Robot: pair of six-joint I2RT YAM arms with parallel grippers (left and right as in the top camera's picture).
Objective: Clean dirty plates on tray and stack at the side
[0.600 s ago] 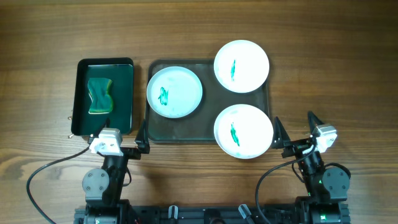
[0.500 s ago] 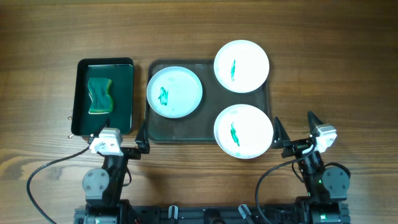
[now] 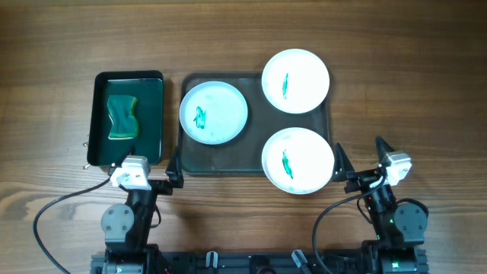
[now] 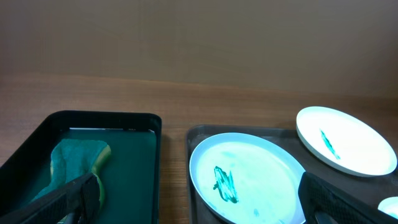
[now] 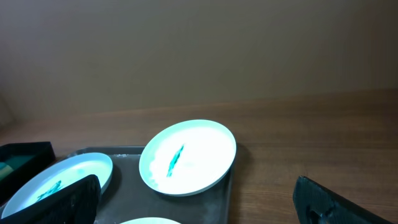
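Three white plates with green smears lie on the dark tray [image 3: 221,156]: one at the left [image 3: 214,113], one at the back right [image 3: 295,81] overhanging the rim, one at the front right [image 3: 297,160]. My left gripper [image 3: 144,173] is open and empty near the front table edge, just in front of the sponge tray. My right gripper [image 3: 361,162] is open and empty, just right of the front right plate. The left wrist view shows the left plate [image 4: 245,177] and the back right plate [image 4: 345,140]. The right wrist view shows the back right plate [image 5: 188,157] on the tray [image 5: 214,199].
A smaller dark green tray [image 3: 154,114] at the left holds a green and yellow sponge [image 3: 123,117], also seen in the left wrist view [image 4: 74,163]. Bare wooden table surrounds both trays.
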